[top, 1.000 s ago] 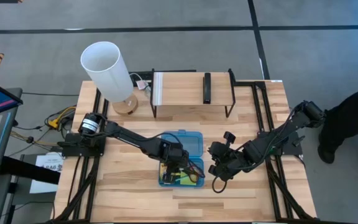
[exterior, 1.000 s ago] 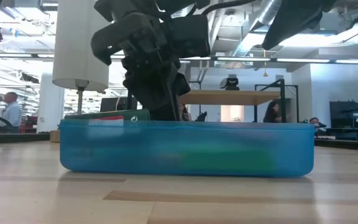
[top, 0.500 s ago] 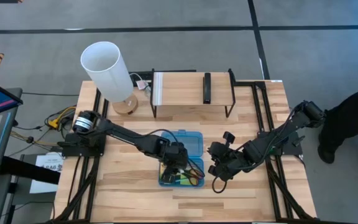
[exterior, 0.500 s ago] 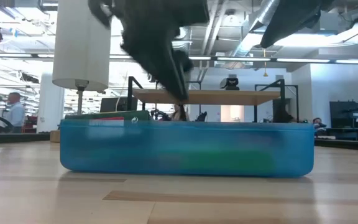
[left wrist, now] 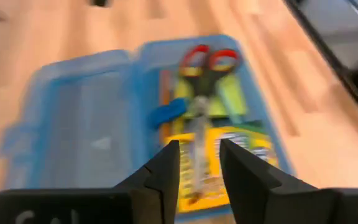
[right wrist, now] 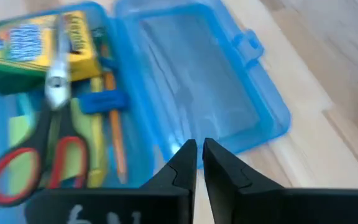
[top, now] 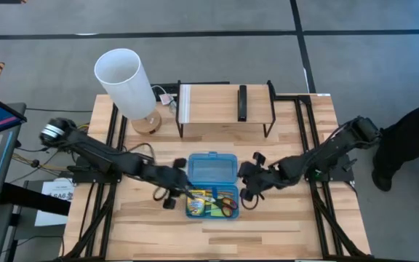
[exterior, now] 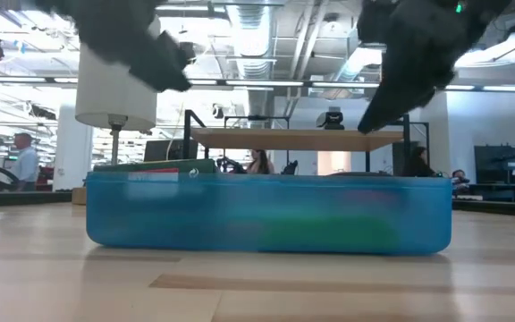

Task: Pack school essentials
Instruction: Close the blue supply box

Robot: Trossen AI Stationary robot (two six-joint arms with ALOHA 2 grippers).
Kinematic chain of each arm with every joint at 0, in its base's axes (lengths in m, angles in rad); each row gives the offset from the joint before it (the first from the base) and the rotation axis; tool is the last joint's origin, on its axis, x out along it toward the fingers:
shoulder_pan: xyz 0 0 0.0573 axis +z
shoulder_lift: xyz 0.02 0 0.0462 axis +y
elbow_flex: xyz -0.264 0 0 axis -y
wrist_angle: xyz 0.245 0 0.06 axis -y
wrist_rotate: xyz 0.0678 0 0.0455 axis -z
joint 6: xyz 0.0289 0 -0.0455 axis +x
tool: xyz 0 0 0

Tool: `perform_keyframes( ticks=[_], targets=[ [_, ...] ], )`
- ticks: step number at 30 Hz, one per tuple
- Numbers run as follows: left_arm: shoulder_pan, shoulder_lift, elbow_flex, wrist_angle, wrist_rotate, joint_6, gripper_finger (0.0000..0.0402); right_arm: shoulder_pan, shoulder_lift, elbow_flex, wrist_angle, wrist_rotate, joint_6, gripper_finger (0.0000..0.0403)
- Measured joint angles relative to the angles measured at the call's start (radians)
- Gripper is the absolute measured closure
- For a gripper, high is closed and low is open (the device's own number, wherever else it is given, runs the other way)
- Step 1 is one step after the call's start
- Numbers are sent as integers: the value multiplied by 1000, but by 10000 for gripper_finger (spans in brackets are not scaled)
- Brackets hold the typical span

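red-handled scissors (top: 226, 203) and crayon box (top: 200, 205) sit in the blue case (top: 211, 169), centre frame. left tool (left wrist: 197, 163) released, empty; right tool (right wrist: 196, 154) nearly clenched, empty. lid looks light, flexy, slick; take it at the latch edge.

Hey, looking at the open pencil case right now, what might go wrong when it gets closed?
The red-handled scissors lie on top of the yellow-green crayon box, so the lid may not shut flat. The right tool points at the lid's side edge; its nearly shut tips could slip off. The left tool has just pulled clear, so nothing steadies the case.
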Motion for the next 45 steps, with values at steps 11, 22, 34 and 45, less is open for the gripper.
perform_keyframes(
  ticks=[11, 22, 34, 45],
  targets=[
    [100, -188, -451, 341, -184, -214, 395, -121, -47, -205, 180, -68, 42, 396],
    [217, -50, -501, 493, -114, -268, 401, -220, -41, -399, 406, -177, 120, 399],
    [302, 201, -436, 592, -45, -275, 401, -278, -10, -419, 488, -215, 117, 400],
    [312, 229, -417, 616, -22, -267, 401, -335, 183, -414, 748, -328, 87, 395]
  ],
)
